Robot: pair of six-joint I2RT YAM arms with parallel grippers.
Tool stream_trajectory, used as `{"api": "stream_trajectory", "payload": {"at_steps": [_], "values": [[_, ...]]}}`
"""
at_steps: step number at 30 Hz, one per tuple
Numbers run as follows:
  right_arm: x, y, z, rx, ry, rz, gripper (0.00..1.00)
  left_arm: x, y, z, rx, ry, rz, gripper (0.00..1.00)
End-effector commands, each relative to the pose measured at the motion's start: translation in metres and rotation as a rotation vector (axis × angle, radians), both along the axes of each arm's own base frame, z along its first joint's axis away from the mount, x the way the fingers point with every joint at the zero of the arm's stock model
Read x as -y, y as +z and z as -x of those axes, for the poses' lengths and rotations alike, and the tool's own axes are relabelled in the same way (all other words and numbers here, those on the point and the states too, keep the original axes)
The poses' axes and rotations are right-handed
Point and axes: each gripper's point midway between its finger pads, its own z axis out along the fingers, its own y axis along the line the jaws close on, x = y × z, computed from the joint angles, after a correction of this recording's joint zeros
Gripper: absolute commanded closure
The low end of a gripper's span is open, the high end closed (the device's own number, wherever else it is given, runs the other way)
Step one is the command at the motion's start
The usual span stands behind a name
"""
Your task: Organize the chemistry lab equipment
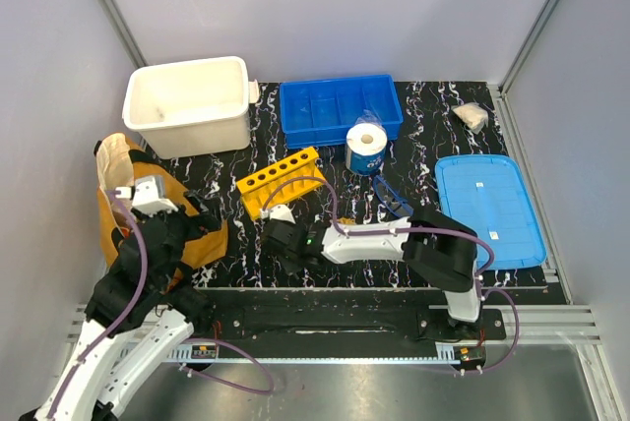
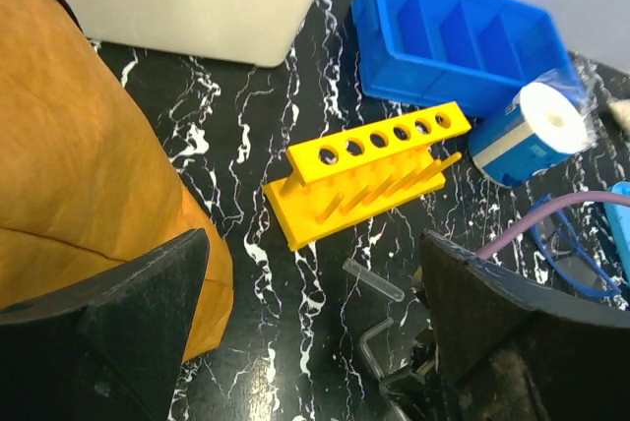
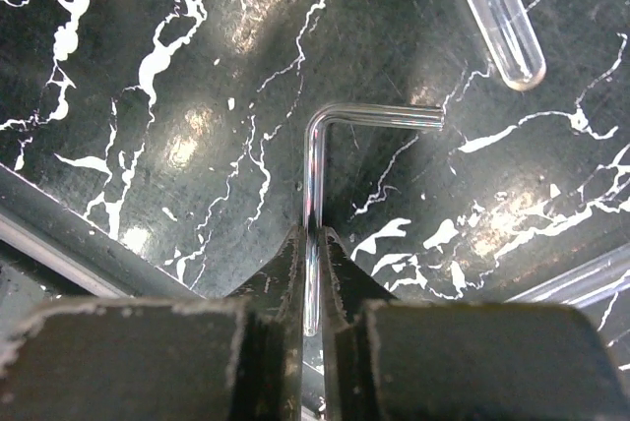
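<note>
Where the bent glass tube (image 3: 317, 146) is held: clamped in the right gripper (image 3: 313, 239).
Left gripper (image 2: 310, 313): spread apart, nothing grasped.
Yellow rack (image 2: 364, 180): set on the black table (image 2: 246, 126), clear tube (image 2: 374, 280) nearby.

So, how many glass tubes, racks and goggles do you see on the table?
Glass tubes: 3 (bent tube, two straight tubes)
Rack: 1
Goggles: 1
Total: 5

1. The table (image 1: 423, 126) is seen from above and behind.
2. The yellow rack (image 2: 364, 180), shared with that top view, is seen obliquely from the left wrist.
3. The table is seen close-up from the right wrist.
</note>
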Motion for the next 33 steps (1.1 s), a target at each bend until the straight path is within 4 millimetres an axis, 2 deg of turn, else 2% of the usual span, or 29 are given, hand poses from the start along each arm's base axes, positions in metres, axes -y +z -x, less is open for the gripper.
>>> {"api": "stream_trajectory", "payload": {"at_steps": [1,6,10,15,18,23,30,33], "values": [[-0.012,0.039,-0.007,0.052,-0.056,-0.139,0.92,0.012,0.002,-0.006,-0.039,-0.026,0.028,0.08],[-0.007,0.053,-0.011,0.076,-0.093,-0.19,0.92,0.032,-0.019,-0.013,-0.156,-0.078,0.027,0.08],[-0.002,0.076,-0.017,0.122,-0.12,-0.232,0.93,0.042,-0.028,-0.019,-0.225,-0.107,0.005,0.08],[0.008,0.101,-0.035,0.197,-0.158,-0.256,0.92,0.041,-0.019,-0.029,-0.275,-0.082,-0.05,0.07],[0.019,0.11,-0.055,0.211,-0.197,-0.251,0.92,0.042,-0.008,-0.034,-0.287,-0.081,-0.071,0.07],[0.041,0.138,-0.103,0.248,-0.264,-0.277,0.92,0.052,-0.009,-0.037,-0.265,-0.141,-0.072,0.07],[0.085,0.194,-0.205,0.388,-0.377,-0.275,0.91,0.072,-0.046,-0.033,-0.278,-0.31,-0.148,0.08],[0.102,0.209,-0.252,0.429,-0.412,-0.259,0.91,0.084,-0.045,-0.033,-0.283,-0.378,-0.146,0.09]]}}
